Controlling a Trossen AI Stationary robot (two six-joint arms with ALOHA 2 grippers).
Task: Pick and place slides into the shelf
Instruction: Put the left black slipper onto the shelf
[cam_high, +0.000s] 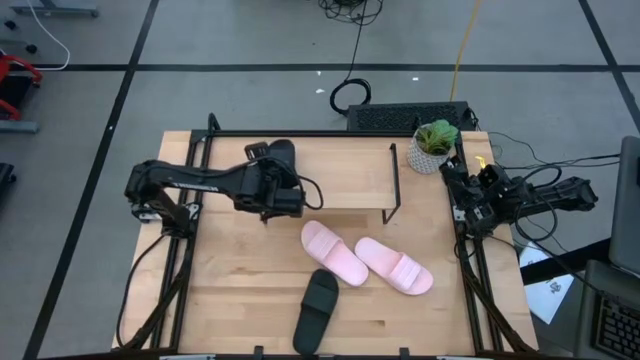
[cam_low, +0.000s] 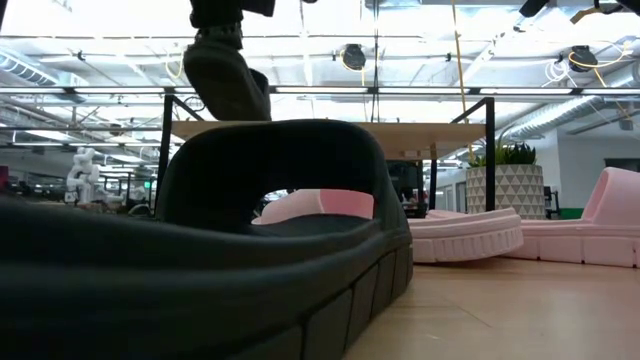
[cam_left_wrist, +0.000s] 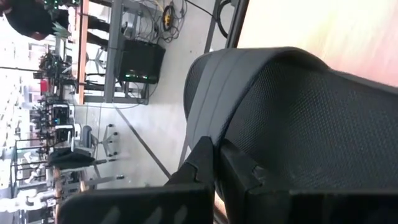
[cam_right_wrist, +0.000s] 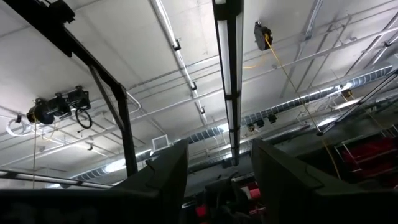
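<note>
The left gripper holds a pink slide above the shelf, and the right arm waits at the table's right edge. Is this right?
Not quite: the slide held by the left gripper is a black slide, not pink, as the high view shows. It is above the shelf, and the right gripper waits at the right edge.

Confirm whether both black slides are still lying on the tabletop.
No: only one black slide lies on the table; the left gripper holds the other black slide up at the shelf.
</note>
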